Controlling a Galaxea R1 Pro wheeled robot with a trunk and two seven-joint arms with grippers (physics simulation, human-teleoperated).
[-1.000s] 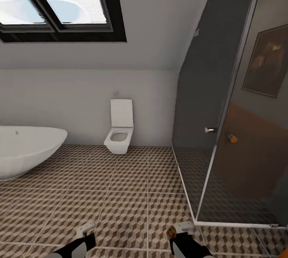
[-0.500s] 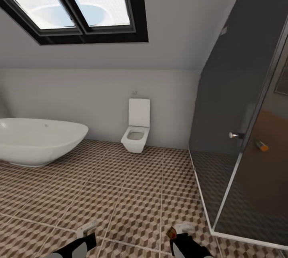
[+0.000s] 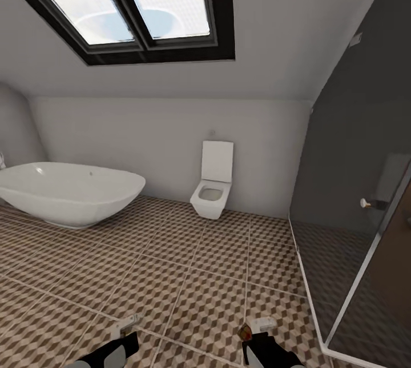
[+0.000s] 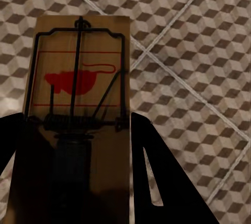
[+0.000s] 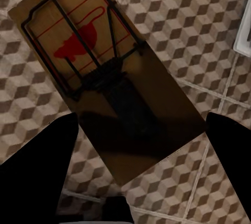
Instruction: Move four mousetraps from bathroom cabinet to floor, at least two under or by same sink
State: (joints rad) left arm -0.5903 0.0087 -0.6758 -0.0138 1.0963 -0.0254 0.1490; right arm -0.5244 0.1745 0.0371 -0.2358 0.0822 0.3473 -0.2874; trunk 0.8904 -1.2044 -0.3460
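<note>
Two mousetraps are in hand, each a tan board with dark wire and a red mark. One mousetrap (image 4: 78,78) sits between the dark fingers of my left gripper (image 4: 78,125), which is shut on it above the bathroom floor (image 4: 198,51). The other mousetrap (image 5: 99,62) lies slantwise in my right gripper (image 5: 141,122), also shut on it. In the head view both grippers sit at the lower edge, left gripper (image 3: 124,331) and right gripper (image 3: 258,331), each with a pale trap end sticking out over the cube-patterned bathroom floor (image 3: 188,276). The cabinet and the sink are out of view.
An oval white bathtub (image 3: 68,194) stands at the left, and a white toilet (image 3: 214,191) against the far wall. A dark glass shower enclosure (image 3: 354,196) with a chrome knob takes up the right side. A black-framed skylight (image 3: 131,2) is set in the sloped ceiling.
The head view has turned left: bathtub, toilet and shower glass have all slid to the right in the picture. Both grippers keep their traps in the same pose.
</note>
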